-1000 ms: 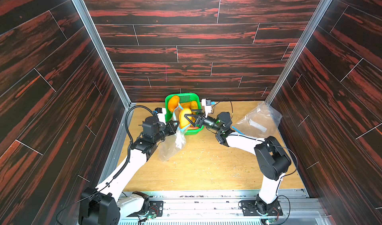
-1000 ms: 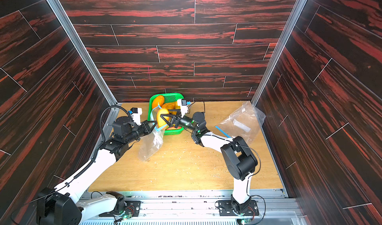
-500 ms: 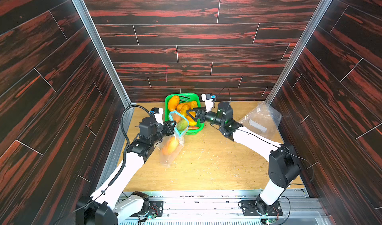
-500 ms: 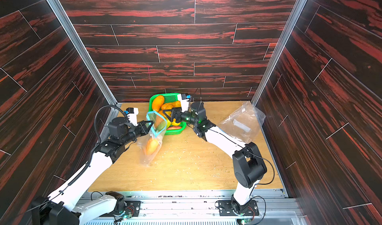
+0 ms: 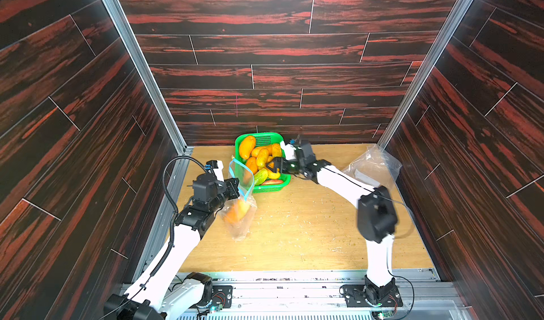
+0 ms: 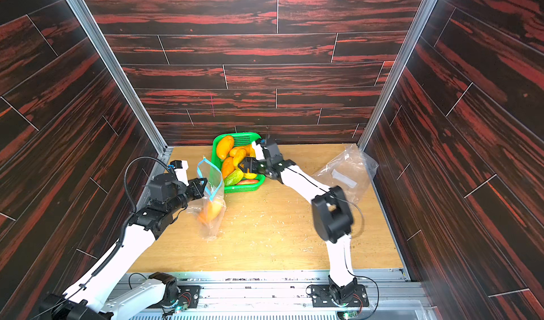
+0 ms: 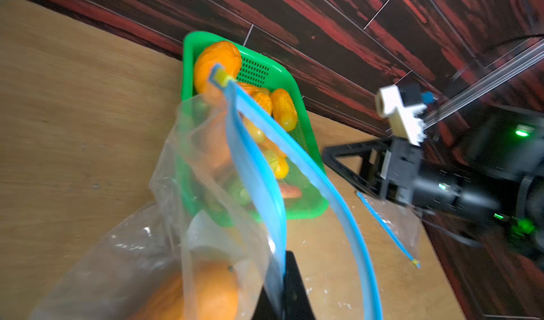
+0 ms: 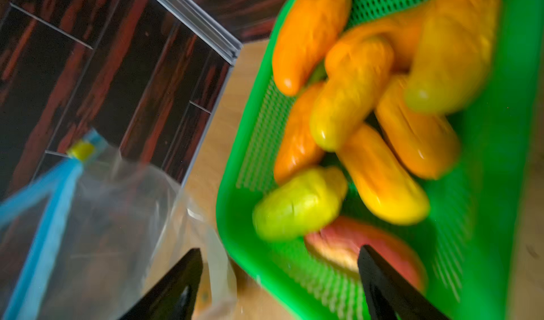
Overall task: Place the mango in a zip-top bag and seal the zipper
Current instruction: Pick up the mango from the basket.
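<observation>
The mango (image 5: 235,212), a second ago held by the right end effector (image 5: 272,167), now lies low in the zip-top bag (image 5: 243,230), near-left of the green basket (image 5: 272,189); the left end effector (image 5: 234,187) pinches the bag's rim, zipper unsealed; the right one hangs spread, empty, over the basket's fruit (image 5: 262,157); a spare bag (image 5: 374,168) lies to its right.

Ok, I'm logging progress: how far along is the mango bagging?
Done: a mango lies inside the zip-top bag. In hand: the left pincer holds the bag upright. To do: the blue zipper gapes open; the right pincer is open over the green basket.
</observation>
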`<state>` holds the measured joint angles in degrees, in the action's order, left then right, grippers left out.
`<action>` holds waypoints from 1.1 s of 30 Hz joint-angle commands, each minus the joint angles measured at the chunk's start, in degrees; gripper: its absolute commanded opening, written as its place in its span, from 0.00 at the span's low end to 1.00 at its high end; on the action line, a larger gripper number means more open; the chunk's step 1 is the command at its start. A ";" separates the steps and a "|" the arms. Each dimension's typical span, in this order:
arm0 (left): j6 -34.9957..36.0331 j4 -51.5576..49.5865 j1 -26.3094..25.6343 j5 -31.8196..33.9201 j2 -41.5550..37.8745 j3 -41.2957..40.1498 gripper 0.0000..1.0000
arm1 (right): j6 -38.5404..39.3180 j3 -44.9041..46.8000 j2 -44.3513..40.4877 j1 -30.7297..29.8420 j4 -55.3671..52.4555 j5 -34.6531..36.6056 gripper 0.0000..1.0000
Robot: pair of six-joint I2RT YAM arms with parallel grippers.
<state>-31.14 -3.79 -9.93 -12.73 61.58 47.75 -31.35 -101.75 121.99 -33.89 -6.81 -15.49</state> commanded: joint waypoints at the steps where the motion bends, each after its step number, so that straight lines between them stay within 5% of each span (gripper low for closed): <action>1: -1.07 3.83 4.43 -9.35 3.76 3.29 0.00 | -3.10 -1.00 3.24 -1.62 -2.35 -1.92 0.84; 10: 4.99 -2.75 4.95 -20.03 11.84 11.88 0.00 | -5.82 -6.37 9.64 -3.44 -3.06 -0.70 0.83; 23: 3.70 -1.84 4.92 -20.28 5.07 4.33 0.00 | -5.84 -26.44 22.57 -3.93 -18.50 3.75 0.77; 33: 0.55 -0.12 4.97 -18.13 0.18 0.49 0.00 | -3.71 -25.30 19.25 -4.67 -17.24 3.81 0.39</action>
<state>-29.43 -5.50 -4.93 -31.57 63.66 49.39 -36.56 -129.12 144.18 -37.65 -22.37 -12.40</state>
